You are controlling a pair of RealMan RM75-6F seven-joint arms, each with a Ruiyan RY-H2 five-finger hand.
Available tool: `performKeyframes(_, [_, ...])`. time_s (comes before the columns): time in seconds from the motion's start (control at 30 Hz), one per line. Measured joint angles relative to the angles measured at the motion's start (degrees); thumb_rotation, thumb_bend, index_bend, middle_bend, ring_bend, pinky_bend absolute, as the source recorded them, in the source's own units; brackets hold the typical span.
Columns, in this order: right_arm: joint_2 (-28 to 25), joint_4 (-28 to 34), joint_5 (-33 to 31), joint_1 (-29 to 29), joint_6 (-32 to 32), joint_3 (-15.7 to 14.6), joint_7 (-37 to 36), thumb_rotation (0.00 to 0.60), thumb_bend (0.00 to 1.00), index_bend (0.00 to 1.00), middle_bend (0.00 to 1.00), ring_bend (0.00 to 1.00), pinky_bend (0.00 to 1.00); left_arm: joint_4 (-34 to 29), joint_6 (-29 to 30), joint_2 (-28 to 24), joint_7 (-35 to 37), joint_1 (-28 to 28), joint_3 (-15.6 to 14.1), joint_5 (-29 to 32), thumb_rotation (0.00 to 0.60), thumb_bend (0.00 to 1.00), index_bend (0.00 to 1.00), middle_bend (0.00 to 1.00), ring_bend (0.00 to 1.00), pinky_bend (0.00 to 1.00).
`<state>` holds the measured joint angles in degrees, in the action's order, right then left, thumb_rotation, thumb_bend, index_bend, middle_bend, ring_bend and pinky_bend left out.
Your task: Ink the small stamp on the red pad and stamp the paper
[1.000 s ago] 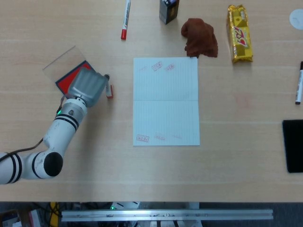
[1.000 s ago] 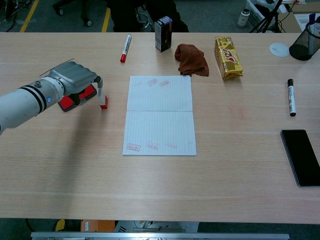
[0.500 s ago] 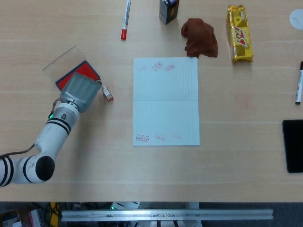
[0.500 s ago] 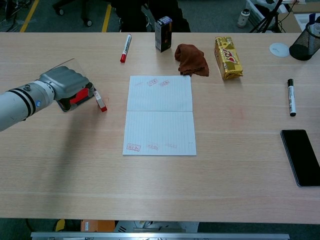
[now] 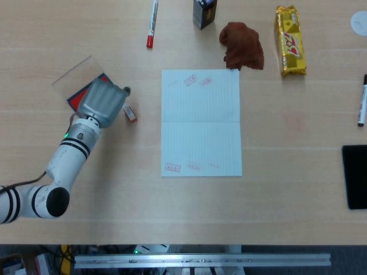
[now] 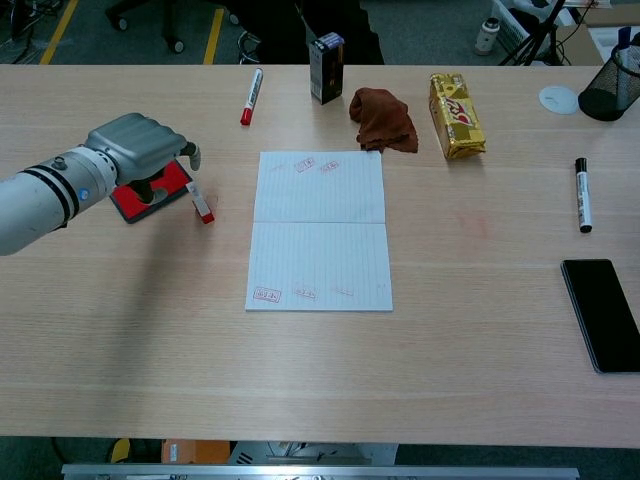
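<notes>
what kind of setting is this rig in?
Probably a lab or office workspace, not a home: a long wooden table with an aluminium rail at its front edge, office chair bases on the floor behind it, and a mesh pen holder at the table's far corner.

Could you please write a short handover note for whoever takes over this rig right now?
Left hand: above the red pad, fingers curled down; whether it holds anything cannot be told from these views.
Right hand: not in view.
Small stamp: tilted on the table just right of the pad, between the pad and the paper; the hand appears clear of it.
Paper: lies flat mid-table and already carries red marks near its top and bottom edges.
Left to do: grip the stamp, ink it on the pad, press it on the paper.
</notes>
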<state>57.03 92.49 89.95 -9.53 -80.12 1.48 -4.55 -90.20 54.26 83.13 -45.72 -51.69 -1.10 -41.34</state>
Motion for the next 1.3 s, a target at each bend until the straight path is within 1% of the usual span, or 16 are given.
performKeyframes(0.23, [-0.1,-0.2,-0.1,0.2,-0.2,0.0,-0.2,0.6,0.19,0.07,0.17,0.09,0.14,-0.2,-0.3,1.0,-1.8,-0.7,-0.6,0.9,0.6,0.33,0.27,1.0,1.0,1.0])
performKeyframes(0.8, [0.2,-0.6,0.1,0.3,-0.2,0.0,-0.6,0.6,0.19,0.07,0.17,0.09,0.14,-2.6,-0.2,0.5,-3.4,-1.4,-2.1,2.9,0.6,0.33,0.29,1.0,1.0,1.0])
performKeyframes(1.3, [-0.2,-0.5,0.0,0.5,-0.5,0.0,-0.7,0.6,0.19,0.07,0.17,0.09,0.14,-0.4,-0.5,2.0,-4.1,-2.2,-2.4,5.3,0.6,0.33,0.29,1.0,1.0,1.0])
